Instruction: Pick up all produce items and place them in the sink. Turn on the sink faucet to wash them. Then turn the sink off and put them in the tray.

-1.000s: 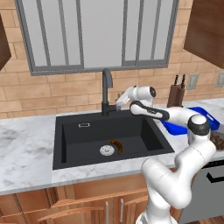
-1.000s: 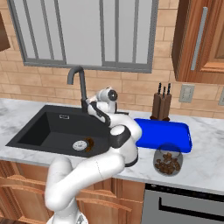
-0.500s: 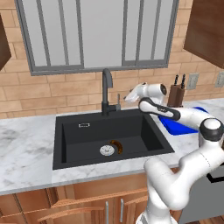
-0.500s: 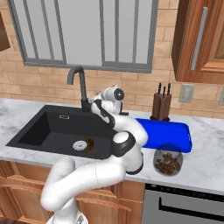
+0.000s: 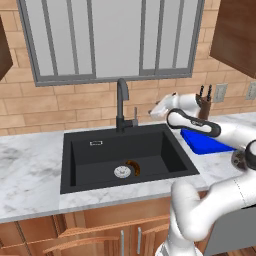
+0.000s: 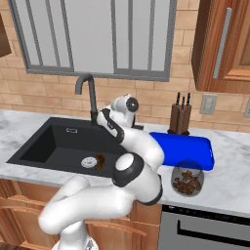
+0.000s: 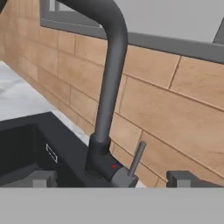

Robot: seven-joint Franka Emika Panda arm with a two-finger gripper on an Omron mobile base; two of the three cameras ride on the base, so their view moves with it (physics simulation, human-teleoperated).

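Note:
The black sink (image 5: pixel 170 150) holds one produce item (image 5: pixel 133 168), a small dark brown curved piece lying beside the silver drain (image 5: pixel 121 172); it also shows in the right base view (image 6: pixel 100 161). The black gooseneck sink faucet (image 5: pixel 121 102) stands behind the basin with its thin lever (image 5: pixel 135 114) upright. No water shows. My gripper (image 5: pixel 153 111) hovers open just right of the lever, pointing at it. In the hand view the faucet (image 7: pixel 108 100) and lever (image 7: pixel 136 158) sit ahead between my wide-apart fingertips (image 7: pixel 41 178). The blue tray (image 5: pixel 202 142) lies on the counter to the right.
A round dish of brown lumps (image 6: pixel 187 181) sits in front of the tray (image 6: pixel 188 149) near the counter edge. A knife block (image 6: pixel 179 117) stands against the brick wall behind the tray. Marble counter stretches left of the sink.
My hand has drawn back a little to the right, away from the faucet, and the elbow has swung out to the right. The jaws stay open. The produce item has not moved.

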